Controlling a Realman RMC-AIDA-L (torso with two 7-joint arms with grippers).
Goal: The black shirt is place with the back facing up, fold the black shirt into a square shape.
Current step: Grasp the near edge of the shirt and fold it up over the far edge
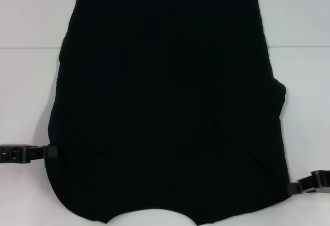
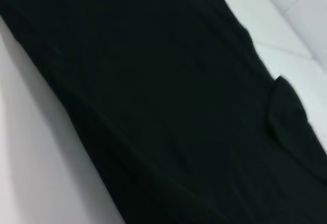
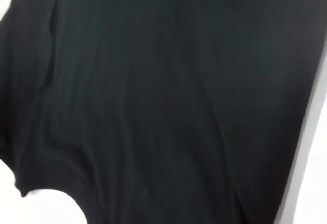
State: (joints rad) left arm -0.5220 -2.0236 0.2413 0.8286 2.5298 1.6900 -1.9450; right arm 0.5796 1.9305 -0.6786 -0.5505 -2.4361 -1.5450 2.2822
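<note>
At the left edge of the head view, the left claw [image 1: 51, 152] reaches in low over the white desk [image 1: 26, 81] and meets the left border of the black shirt [image 1: 170, 107]. Its tips sit right at the cloth's edge, pinching the fabric.

The black shirt fills the middle of the desk, its left edge lifted off the desk, in a tall, roughly rectangular shape with its sides already turned in. Its far edge is straight, its near edge shows a curved cutout, and no lettering shows on the upper face. A small bulge of fabric pokes out along its right border, about halfway down. The left wrist view shows the shirt [image 2: 168, 111] spread over the pale desk [image 2: 36, 157]; the right wrist view is almost filled by the same dark cloth [image 3: 153, 106].

At the lower right, the right claw [image 1: 295, 187] rests against the shirt's near right corner, likewise pinching the fabric.
</note>
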